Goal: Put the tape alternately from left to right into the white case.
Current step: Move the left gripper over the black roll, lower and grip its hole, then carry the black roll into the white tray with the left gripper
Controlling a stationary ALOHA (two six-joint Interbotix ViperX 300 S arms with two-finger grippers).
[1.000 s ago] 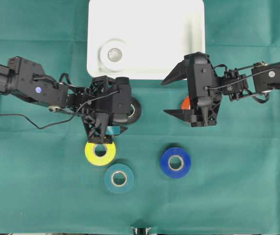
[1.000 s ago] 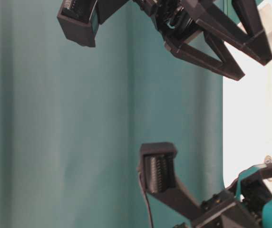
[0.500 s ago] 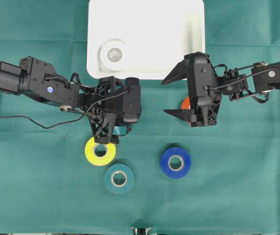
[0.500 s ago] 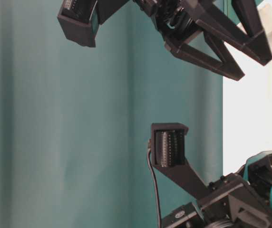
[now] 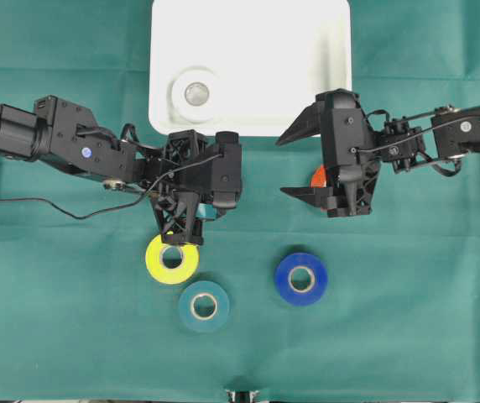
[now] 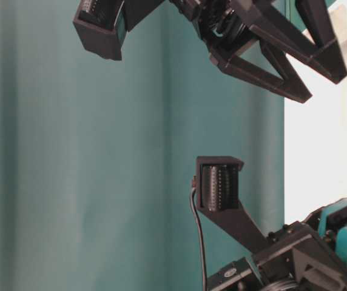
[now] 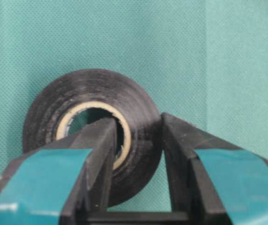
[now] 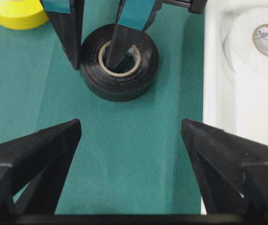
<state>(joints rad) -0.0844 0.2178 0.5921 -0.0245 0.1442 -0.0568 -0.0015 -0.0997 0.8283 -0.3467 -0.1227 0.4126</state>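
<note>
A: Start close in. What has the left gripper (image 7: 134, 154) got?

B: Its fingers are clamped on the wall of the black roll (image 7: 94, 131): one finger sits down inside the pale cardboard core, the other presses on the glossy outer face. The roll lies flat on the green cloth (image 7: 227, 56), just short of the white case (image 5: 250, 65).

A: Is that a sound place to hold it?

B: I judge so. A roll like this looks light and stiff, since the wound tape and the core resist squeezing, but the outside is shiny and likely slick. Pinching through the wall, core to rim, gives the pads an edge to bite on instead of sliding round a curved face.

A: And the right gripper (image 8: 129, 154)?

B: Its fingers stand wide apart with nothing between them, hovering over the cloth beside the case. The orange-red roll (image 5: 317, 176) shows only as a sliver under that hand.

A: Further out?

B: On the cloth near the front edge lie the yellow roll (image 5: 172, 259), the teal roll (image 5: 203, 306) beside it, and the blue roll (image 5: 300, 279) well apart to the right. At the far side, the white roll (image 5: 195, 93) already lies flat in the case's left front corner.

A: Any risk in the lift?

B: With a one-sided pinch the roll may tilt or swing, so I'd expect it to hang off level; it should not be fragile if it drops
</note>
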